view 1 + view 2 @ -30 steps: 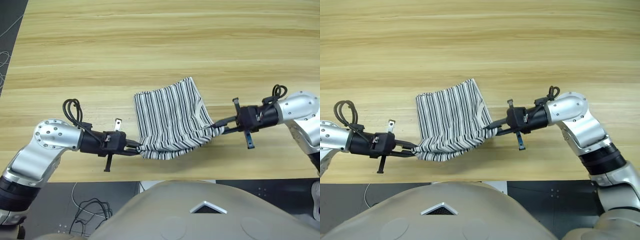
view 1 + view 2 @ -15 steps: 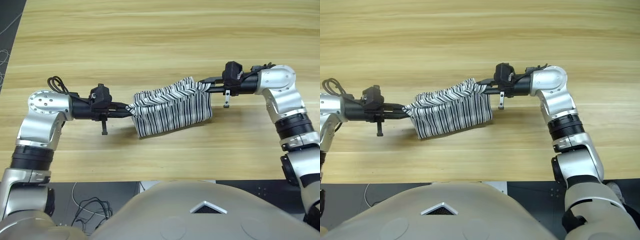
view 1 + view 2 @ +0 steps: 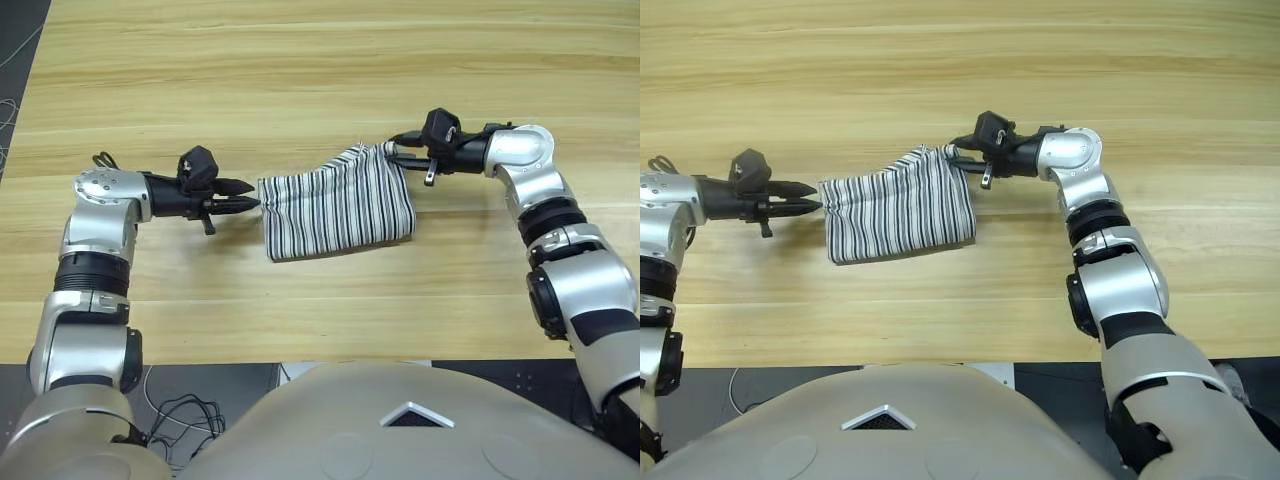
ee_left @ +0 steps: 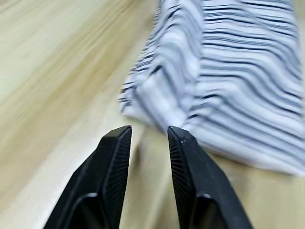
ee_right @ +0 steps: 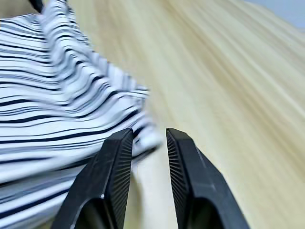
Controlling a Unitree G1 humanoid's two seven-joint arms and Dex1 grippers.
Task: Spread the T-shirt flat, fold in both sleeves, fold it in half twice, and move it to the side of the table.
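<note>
The folded black-and-white striped T-shirt point(image 3: 338, 205) is blocking the middle of the pale wooden table point(image 3: 300, 70), and the black left gripper point(image 3: 252, 194) and right gripper point(image 3: 396, 156) are crowding its two sides (fingers parted, both low); the table's bare surface is stretching wide beyond it and along the near edge.

No writing, label, number or sign is legible (just stripes on the T-shirt point(image 3: 338, 203)).

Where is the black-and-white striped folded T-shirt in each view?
Left eye view: striped T-shirt mid-table, between left gripper and right gripper.
Right eye view: T-shirt left of centre.
Left wrist view: T-shirt just beyond the open left gripper.
Right wrist view: T-shirt just beyond the open right gripper.
Shared landmark: light wooden table.
</note>
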